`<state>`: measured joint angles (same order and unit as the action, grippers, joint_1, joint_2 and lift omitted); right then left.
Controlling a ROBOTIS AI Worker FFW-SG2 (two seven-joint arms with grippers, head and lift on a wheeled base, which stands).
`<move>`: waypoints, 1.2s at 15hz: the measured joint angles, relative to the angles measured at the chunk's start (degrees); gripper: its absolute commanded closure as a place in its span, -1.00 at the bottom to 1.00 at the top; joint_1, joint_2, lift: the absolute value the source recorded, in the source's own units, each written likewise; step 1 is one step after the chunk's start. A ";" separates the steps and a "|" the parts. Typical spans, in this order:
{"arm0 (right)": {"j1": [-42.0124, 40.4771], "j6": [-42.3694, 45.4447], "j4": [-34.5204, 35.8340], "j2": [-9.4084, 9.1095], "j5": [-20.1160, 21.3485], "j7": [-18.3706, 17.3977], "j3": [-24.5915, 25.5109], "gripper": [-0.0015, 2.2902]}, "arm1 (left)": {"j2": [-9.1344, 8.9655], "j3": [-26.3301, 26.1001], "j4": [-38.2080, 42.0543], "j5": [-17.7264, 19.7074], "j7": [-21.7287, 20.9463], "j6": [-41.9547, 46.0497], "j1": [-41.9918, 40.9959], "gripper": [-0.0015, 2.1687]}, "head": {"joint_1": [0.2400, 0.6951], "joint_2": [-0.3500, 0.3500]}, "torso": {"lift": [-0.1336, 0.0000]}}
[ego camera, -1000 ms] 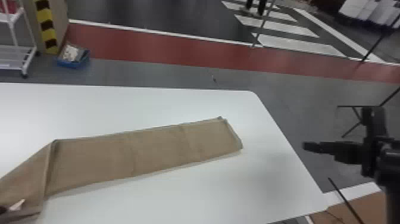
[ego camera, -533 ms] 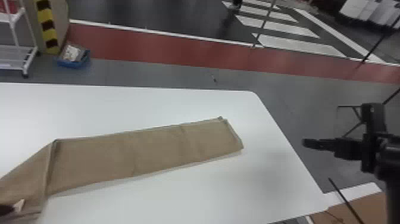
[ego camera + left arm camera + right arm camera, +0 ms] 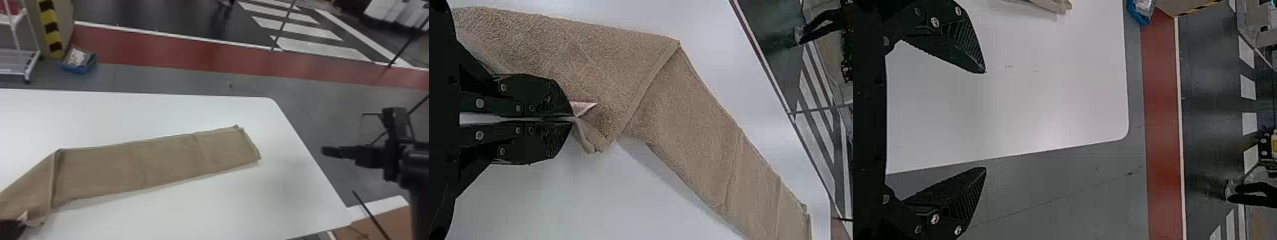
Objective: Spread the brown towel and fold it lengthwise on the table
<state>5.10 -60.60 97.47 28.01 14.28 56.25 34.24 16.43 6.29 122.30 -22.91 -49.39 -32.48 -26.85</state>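
The brown towel (image 3: 153, 162) lies as a long narrow strip slanting across the table, its left end turned over at an angle. At the lower left corner my left gripper (image 3: 12, 228) holds the towel's edge by a pale tag. In the left wrist view the left gripper (image 3: 573, 119) is shut on a corner of the towel (image 3: 694, 115), the tag poking out beside the tips. My right gripper (image 3: 324, 150) is off the table's right edge, away from the towel; in the right wrist view the right gripper (image 3: 985, 120) stands open with nothing between its fingers.
The white table (image 3: 223, 204) has its right edge between the towel and my right arm. A blue bin (image 3: 79, 65) and a white cart (image 3: 19, 60) stand on the floor beyond the far edge. A brown board (image 3: 380, 223) is at the lower right.
My left gripper and the towel end in it have shifted slightly at the lower left corner. The long part of the towel looks unmoved; the right arm has shifted slightly.
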 measured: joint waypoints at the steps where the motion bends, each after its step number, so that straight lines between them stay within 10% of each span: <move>1: 0.09 0.00 0.00 -0.11 0.08 0.00 -0.23 -0.81 | 0.00 0.68 0.50 0.49 -0.46 -0.04 -0.03 0.33 | 1.00 -1.00 | -0.86; 10: -0.68 0.11 0.97 -1.99 0.82 0.00 -1.25 -0.81 | 0.26 8.68 4.40 8.83 -6.85 -13.83 9.45 0.32 | 1.00 -0.97 | -0.86; 18: -3.60 -1.35 5.94 -5.28 1.55 0.00 -0.76 -0.81 | 1.53 8.76 -16.37 7.89 -1.70 -14.79 27.69 0.32 | 1.00 -0.57 | -0.86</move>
<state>1.50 -61.95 103.41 22.73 15.83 56.25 33.48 17.96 15.04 105.93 -15.02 -51.09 -47.27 0.84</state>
